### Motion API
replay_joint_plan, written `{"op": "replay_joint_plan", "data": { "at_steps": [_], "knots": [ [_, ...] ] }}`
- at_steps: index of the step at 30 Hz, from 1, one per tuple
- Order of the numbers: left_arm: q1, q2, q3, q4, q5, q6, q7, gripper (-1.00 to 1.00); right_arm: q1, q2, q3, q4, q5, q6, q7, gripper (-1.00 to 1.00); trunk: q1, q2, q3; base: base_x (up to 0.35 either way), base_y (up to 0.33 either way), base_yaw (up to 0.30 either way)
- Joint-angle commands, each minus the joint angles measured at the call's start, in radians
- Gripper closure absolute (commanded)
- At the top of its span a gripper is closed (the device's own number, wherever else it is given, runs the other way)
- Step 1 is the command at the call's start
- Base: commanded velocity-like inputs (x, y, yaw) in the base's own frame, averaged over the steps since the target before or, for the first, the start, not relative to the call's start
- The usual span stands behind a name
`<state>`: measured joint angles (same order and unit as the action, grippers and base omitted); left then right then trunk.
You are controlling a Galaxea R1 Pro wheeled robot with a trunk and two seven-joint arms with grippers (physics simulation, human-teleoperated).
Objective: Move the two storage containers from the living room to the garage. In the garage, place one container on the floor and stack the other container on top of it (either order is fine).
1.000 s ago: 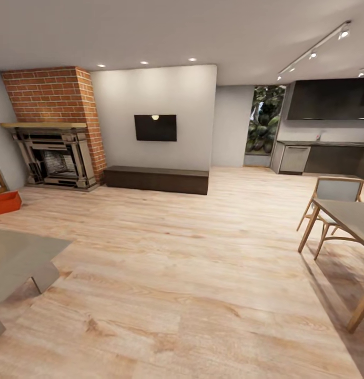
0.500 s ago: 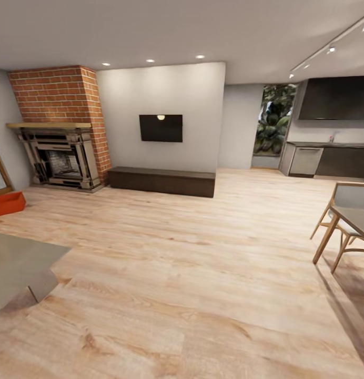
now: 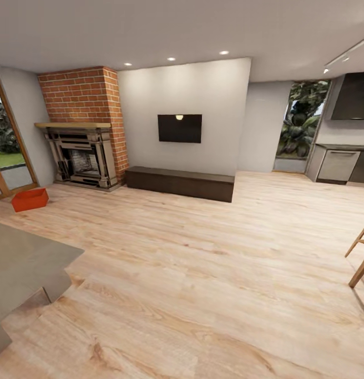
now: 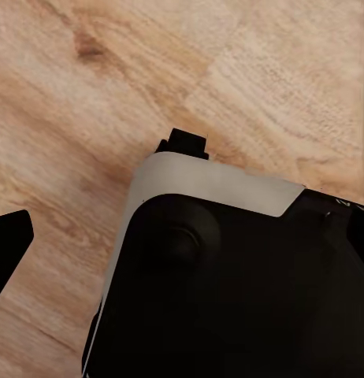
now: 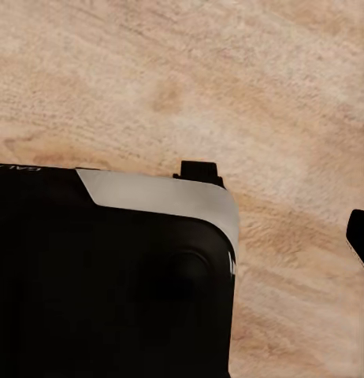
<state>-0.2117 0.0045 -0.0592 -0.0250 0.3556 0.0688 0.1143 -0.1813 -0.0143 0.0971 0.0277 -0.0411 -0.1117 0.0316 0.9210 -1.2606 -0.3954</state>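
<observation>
At the far left of the head view, a glass door (image 3: 6,152) with a wooden frame is seen, greenery behind it. Just inside it, one red-orange storage container (image 3: 30,199) is found resting on the light wood plank floor (image 3: 192,273) of the living room, upright, open top showing, well apart from the robot and off toward its left-hand side. A second container cannot be made out. Nearer and lower left, a grey slab-like piece of furniture (image 3: 24,263) is cut by the frame edge; what it is cannot be told.

Next along, the red brick fireplace (image 3: 84,131) is picked up, its mantel and dark grate set against the wall just beyond the container. Then a white wall panel carrying a dark wall screen (image 3: 179,128), and beneath it a long low dark bench (image 3: 179,182) on the floor. Further right, a tall window (image 3: 300,126) full of leaves, then dark kitchen cabinets (image 3: 342,163), and at the right edge, wooden chair legs (image 3: 360,258).

In the left wrist view, the robot's dark body with a pale band (image 4: 221,268) is seen above wood planks; whether the left hand is released or clenched cannot be told. The right wrist view gives the same body shell (image 5: 111,276) over planks, and the right hand's state cannot be told either.
</observation>
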Motion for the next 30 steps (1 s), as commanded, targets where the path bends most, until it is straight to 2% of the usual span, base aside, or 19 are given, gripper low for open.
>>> {"op": "replay_joint_plan", "data": {
  "at_steps": [1,30],
  "knots": [
    [0.0,0.0,-0.007,-0.003,0.007,0.006,0.004,-1.0,-0.001,-0.001,0.008,0.003,-0.004,-0.004,0.003,-1.0,0.001,-0.001,-0.001,0.325,0.0,0.037],
    [0.0,0.002,-0.005,-0.003,0.008,0.006,0.004,-1.0,-0.001,0.003,0.012,0.003,0.006,-0.002,0.002,-1.0,0.001,-0.001,-0.001,0.325,0.0,0.003]
  ]
}}
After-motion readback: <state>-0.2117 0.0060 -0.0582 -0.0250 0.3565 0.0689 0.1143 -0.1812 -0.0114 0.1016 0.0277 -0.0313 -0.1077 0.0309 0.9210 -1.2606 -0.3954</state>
